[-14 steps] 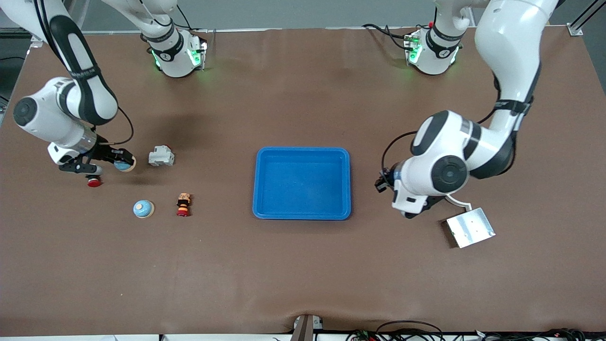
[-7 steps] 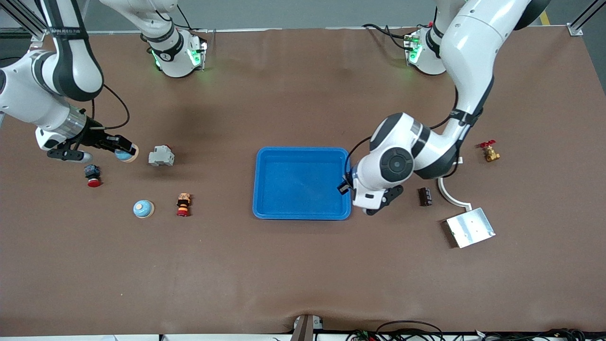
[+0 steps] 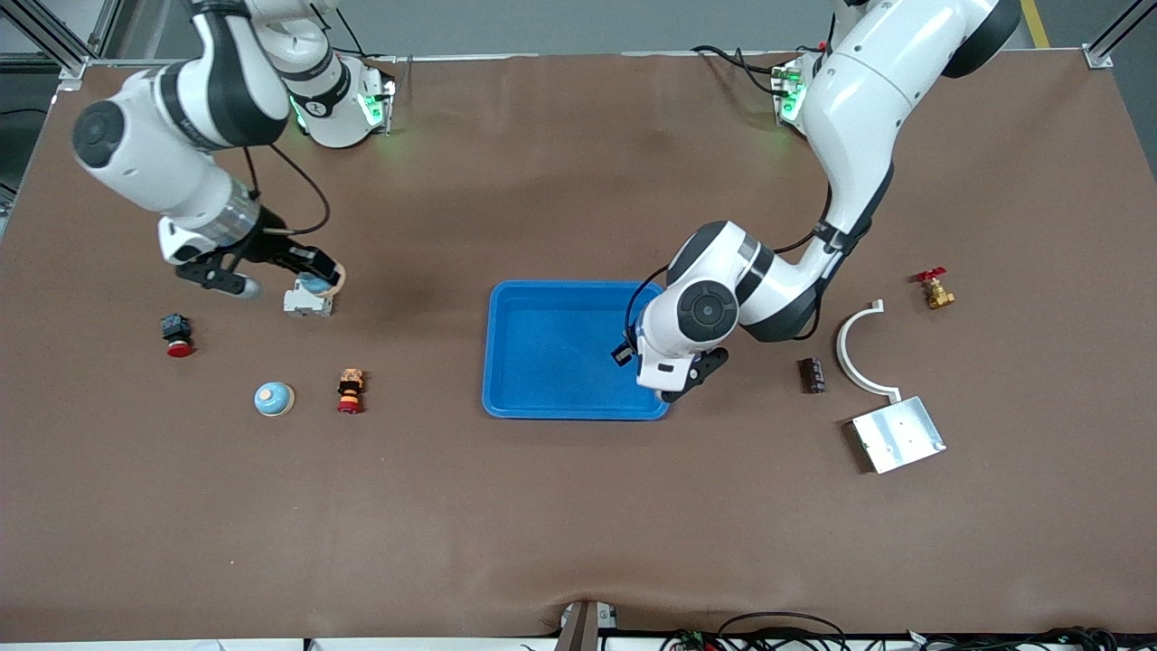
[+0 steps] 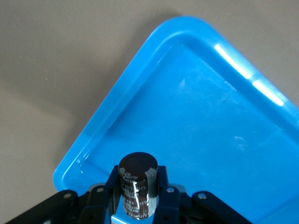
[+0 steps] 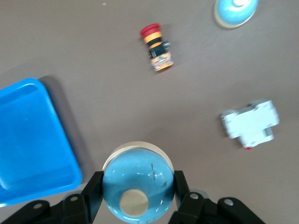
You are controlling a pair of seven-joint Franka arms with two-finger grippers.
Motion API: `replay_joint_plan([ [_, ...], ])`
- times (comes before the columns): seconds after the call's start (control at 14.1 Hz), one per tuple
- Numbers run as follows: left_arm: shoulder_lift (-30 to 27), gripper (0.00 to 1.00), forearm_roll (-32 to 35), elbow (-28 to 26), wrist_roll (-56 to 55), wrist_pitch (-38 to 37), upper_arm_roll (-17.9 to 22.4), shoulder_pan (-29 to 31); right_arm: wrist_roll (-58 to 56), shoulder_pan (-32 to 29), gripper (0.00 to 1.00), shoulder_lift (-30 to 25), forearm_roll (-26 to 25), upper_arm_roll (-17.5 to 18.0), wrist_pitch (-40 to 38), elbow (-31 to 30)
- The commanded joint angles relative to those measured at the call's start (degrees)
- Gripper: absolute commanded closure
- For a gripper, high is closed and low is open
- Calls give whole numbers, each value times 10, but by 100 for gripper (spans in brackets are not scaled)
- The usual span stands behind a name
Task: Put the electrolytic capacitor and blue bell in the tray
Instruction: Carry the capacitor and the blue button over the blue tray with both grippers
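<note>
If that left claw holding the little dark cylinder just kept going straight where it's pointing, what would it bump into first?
Most likely the floor of the blue tray. The left gripper, shut on the electrolytic capacitor, points down over the tray's inside near a corner, and nothing else shows in between. How high it hangs is hard to judge.

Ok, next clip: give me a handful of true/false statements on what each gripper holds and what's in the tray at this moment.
1. The left gripper is shut on the electrolytic capacitor. True.
2. The left gripper is over the silver plate. False: it is over the tray, near the corner toward the left arm's end.
3. The right gripper holds the blue bell. True.
4. The held bell is already above the tray. False: it is over the white block, toward the right arm's end.
5. The tray already contains a part. False: nothing lies in it.
</note>
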Motion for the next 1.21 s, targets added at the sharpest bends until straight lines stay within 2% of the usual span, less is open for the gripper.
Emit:
replay_joint_plan([
  [0.0,17,96,2,4,-10,4,5,-11,46,5,100,3,5,18,6,8],
  [0.28,23,94,2,-3,-11,4,7,-14,155,77,100,45,0,20,63,9],
  [0.43,24,94,2,-3,-20,4,7,-19,213,109,100,75,-28,20,93,16],
  [0.71,34,93,3,-3,-31,4,7,-27,392,178,100,164,-130,20,95,87],
  [0.92,41,93,3,-9,-40,4,7,-30,472,218,100,219,-140,19,95,141],
  [1.14,41,93,5,-16,-43,4,7,-29,515,229,100,254,-141,19,95,184],
])
